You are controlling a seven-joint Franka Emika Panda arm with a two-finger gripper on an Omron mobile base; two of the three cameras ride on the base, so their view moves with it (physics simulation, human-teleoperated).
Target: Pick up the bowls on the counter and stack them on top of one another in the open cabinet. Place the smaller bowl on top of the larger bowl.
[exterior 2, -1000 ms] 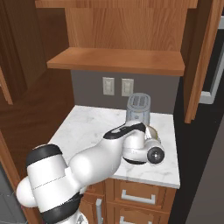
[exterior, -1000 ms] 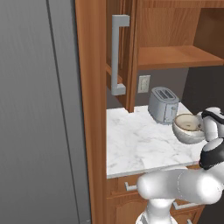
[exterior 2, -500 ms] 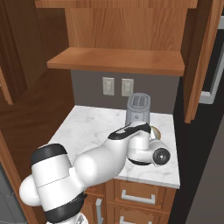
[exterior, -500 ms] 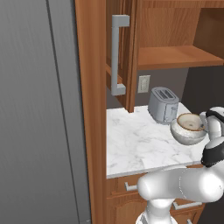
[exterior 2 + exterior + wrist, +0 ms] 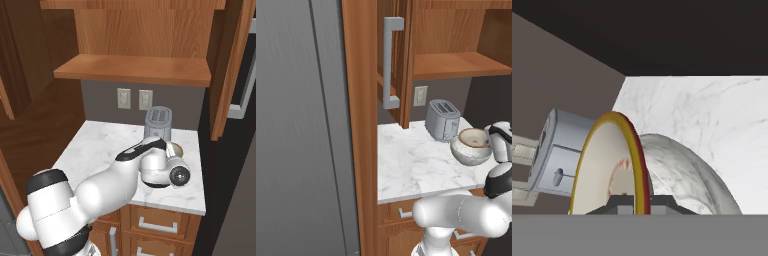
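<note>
Grey panel point(image 5: 301, 125): tall, flat, fills the left half of the left base view.
Open cabinet point(image 5: 456, 65): reddish-brown wood, upper right of the left base view; its plank shelf point(image 5: 132, 70) runs across the upper middle of the right base view; nothing on the part of the shelf in view.
Cabinet door point(image 5: 391, 60): swung open, upper centre of the left base view, long grey bar handle on its face.
Table point(image 5: 411, 160): white marble with grey veins, centre of the left base view; brown drawers with grey bar handles below it, at the bottom of the right base view.
Robot arm point(image 5: 100, 190): white with dark joints, rises from the lower left of the right base view and reaches to the right part of the table.
Toaster point(image 5: 442, 120): grey, at the back of the table, just left of the bowl in the left base view.
Bowl point(image 5: 471, 146): cream inside, tan-brown rim, mottled grey-white outside; centre right of the left base view, tilted; whether it touches the table I cannot tell. One bowl can be made out.
Gripper point(image 5: 634, 202): closed on the bowl's rim, one dark tip each side of the wall, bottom centre of the hand view.
</note>
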